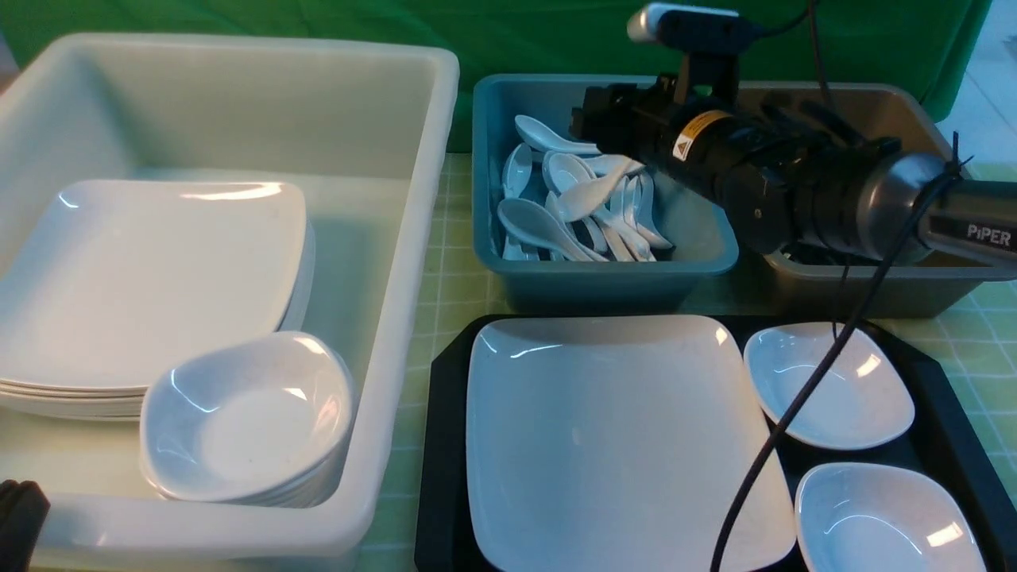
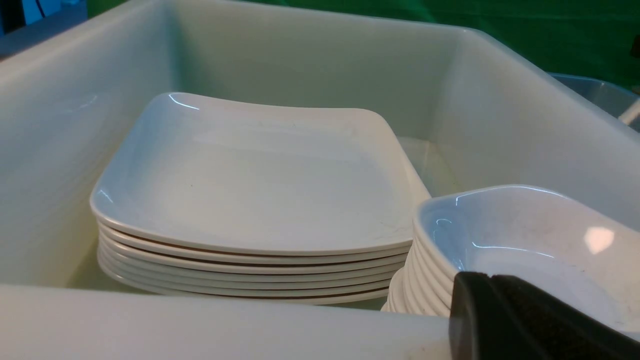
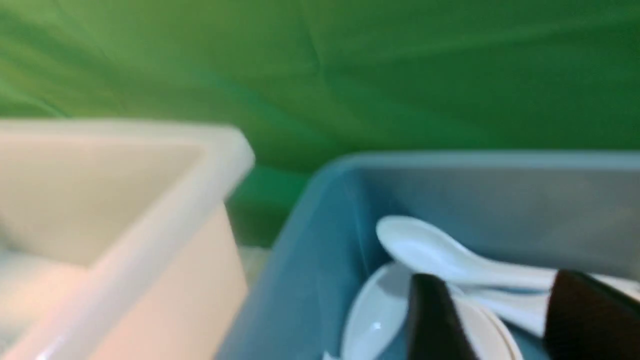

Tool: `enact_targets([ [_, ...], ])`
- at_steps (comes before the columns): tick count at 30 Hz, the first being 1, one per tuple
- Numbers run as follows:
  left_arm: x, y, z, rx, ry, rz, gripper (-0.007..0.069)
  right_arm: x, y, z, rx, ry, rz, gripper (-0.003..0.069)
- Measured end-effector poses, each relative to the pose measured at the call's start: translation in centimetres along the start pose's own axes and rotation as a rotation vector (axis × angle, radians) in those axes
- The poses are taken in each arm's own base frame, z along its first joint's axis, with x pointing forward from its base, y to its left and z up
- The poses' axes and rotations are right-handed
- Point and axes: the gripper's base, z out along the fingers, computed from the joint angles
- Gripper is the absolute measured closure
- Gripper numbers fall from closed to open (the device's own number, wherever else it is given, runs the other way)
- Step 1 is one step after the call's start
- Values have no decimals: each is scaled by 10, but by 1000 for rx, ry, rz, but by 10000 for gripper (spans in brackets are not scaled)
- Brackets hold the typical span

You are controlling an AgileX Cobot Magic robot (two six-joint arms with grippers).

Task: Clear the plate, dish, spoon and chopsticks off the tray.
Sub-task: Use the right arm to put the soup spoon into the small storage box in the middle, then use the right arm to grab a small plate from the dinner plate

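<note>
Right gripper point(image 1: 588, 123): hangs over the far end of the blue bin point(image 1: 604, 270), above the spoons point(image 1: 588, 199). Its wrist view is blurred, but the 2 fingers stand apart with nothing clamped between them.
Left gripper point(image 1: 20, 516): low at the near-left corner, outside the white bin point(image 1: 405, 278). Both dark fingers show, shut together.
Plate point(image 1: 612, 437): flat on the left part of the tray point(image 1: 441, 445); it is square, so there is no long axis to line up with.
Dishes: the far dish point(image 1: 826, 385) and near dish point(image 1: 882, 516) sit on the tray's right part, just beside the plate.
Chopsticks: none seen on the tray.
Key relation: from the right gripper the plate lies down and toward the robot, past the blue bin's near wall. That arm looks the nearer one.
Edges: the plate's left and far edges run close to the tray's raised rim, leaving little room for a finger.
Room: the white bin's wall stands just beside the tray. Inside it are a plate stack point(image 1: 151, 278) and a dish stack point(image 1: 246, 421).
Hazard: a cable point(image 1: 786, 413) droops across the far dish and the plate's right side.
</note>
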Motion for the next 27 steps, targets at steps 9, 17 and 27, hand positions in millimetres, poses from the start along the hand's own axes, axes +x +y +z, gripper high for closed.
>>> enact_targets([
  [9,0,0,0,0,0,-3,624,-54,16,-53,94,220,-224,382],
  [17,0,0,0,0,-1,-2,624,-124,39,-174,174,464,-336,644],
  [27,0,0,0,0,-1,-2,624,-128,44,-273,233,726,-280,651],
])
